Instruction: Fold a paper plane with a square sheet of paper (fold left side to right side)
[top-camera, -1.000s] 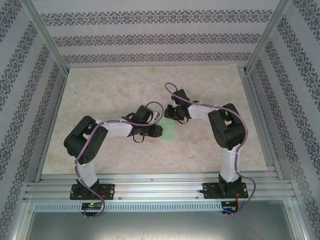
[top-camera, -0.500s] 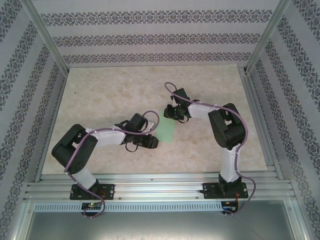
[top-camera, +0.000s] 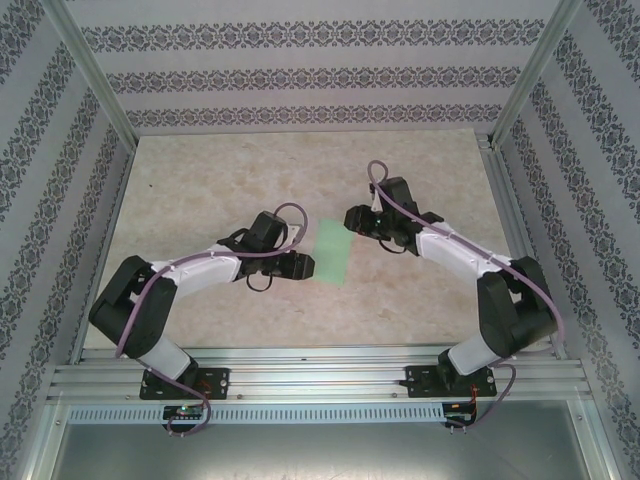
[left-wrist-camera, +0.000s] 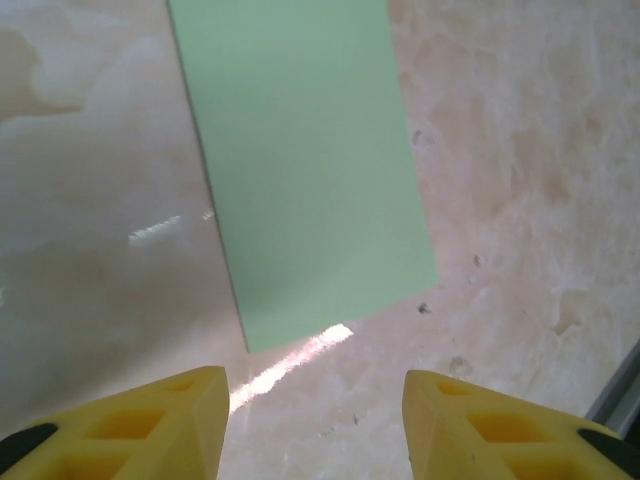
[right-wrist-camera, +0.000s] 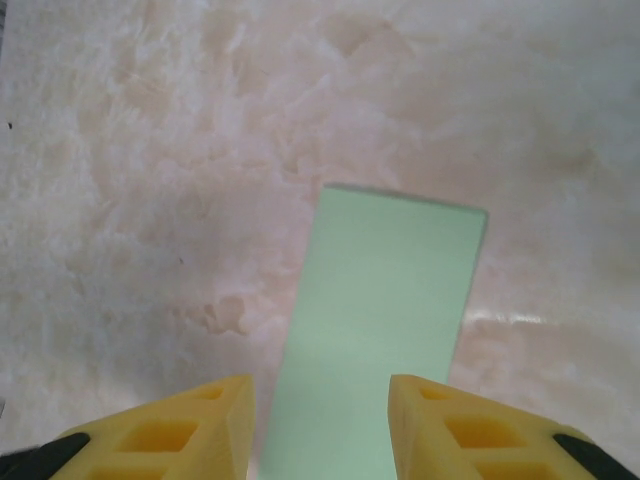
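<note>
Paper (left-wrist-camera: 310, 170), seemingly folded double, lies flat on table (left-wrist-camera: 520, 200).

Beige marbled tabletop (top-camera: 200, 200); floral-striped walls (top-camera: 300, 75) on three sides; aluminium rails (top-camera: 320, 368) along near edge.

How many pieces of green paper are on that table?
1. The sheet of paper, a narrow rectangle, lies flat mid-table between the left gripper and the right gripper. A second piece beneath it would be hidden.

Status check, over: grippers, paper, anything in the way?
Left gripper open, empty. Right gripper open, empty. Paper folded to a narrow strip, flat on table between them. Nothing on it.
</note>
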